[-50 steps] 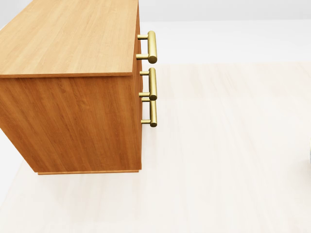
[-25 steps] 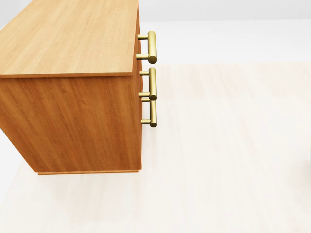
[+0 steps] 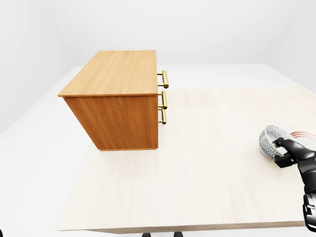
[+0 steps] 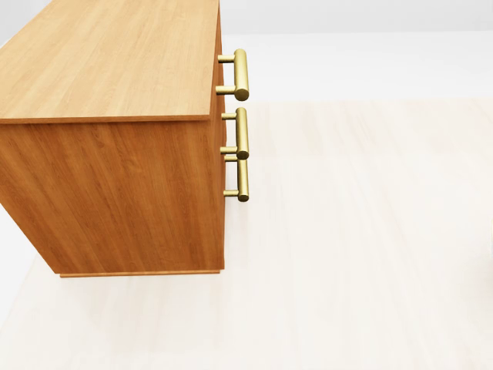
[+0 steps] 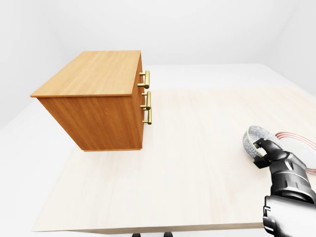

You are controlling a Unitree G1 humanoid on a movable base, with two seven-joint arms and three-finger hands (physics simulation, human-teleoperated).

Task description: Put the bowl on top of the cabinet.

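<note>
- Clearly the job has barely begun: the bowl (image 5: 256,138) sits low at the right edge of the right-eye view, tipped on its side, well apart from the cabinet (image 5: 94,98) at upper left
- My right hand (image 5: 264,154) has its dark fingers (image 5: 260,146) wrapped over the bowl's rim, so I judge the bowl grasped; whether it has left the table (image 5: 187,168) I cannot tell
- My left hand shows in no view, so I cannot say whether it is clenched or released
- What is left, as I judge it: carry the bowl up and leftward across the frame, then set it on the cabinet's bare wooden top
- Brass handles (image 4: 241,123) stick out on the cabinet's right side in the head view
- No brand, label or writing can be read anywhere; the bowl only shows a grey-and-white pattern
</note>
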